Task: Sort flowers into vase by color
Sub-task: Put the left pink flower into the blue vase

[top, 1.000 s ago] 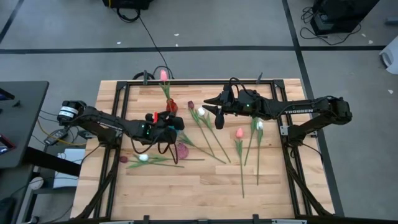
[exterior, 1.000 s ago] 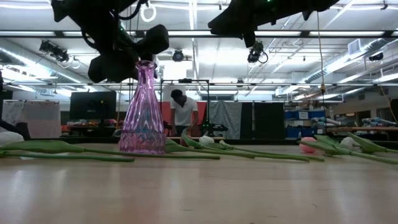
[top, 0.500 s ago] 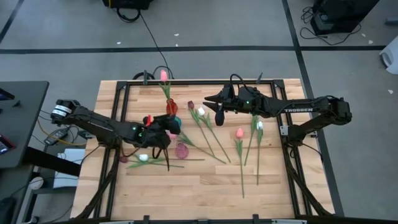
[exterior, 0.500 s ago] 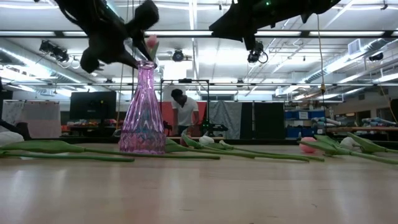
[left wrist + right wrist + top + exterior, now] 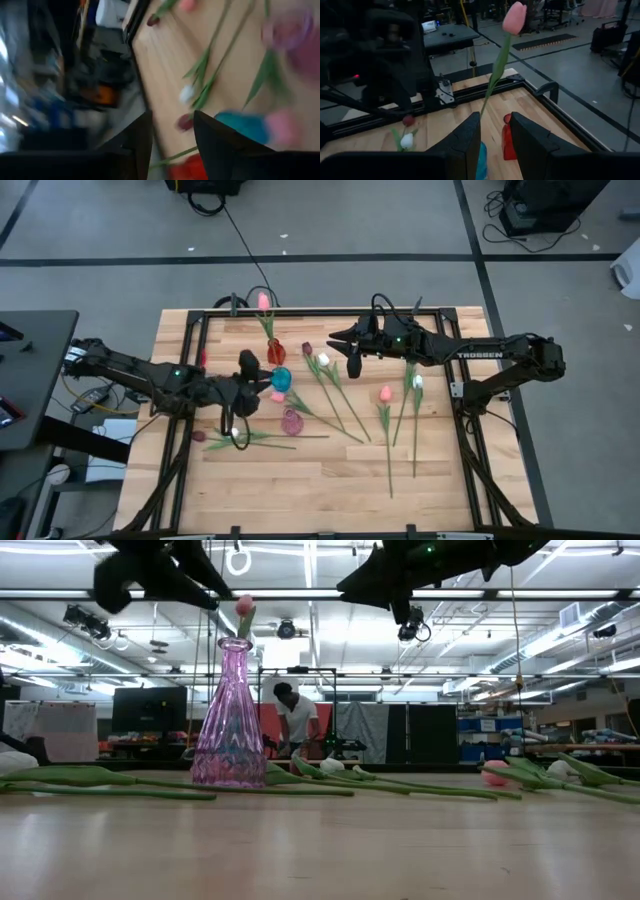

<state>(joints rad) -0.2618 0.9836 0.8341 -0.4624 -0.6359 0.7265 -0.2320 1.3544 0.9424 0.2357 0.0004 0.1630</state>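
High view: L tool (image 5: 247, 367) open nr vase (image 5: 291, 421), table edge (image 5: 160, 370) well apart.

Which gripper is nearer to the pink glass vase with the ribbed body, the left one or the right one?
The left. The left gripper hangs just above the pink glass vase, toward the table's left side. The right gripper hovers farther off, over the loose tulips near the table's middle.
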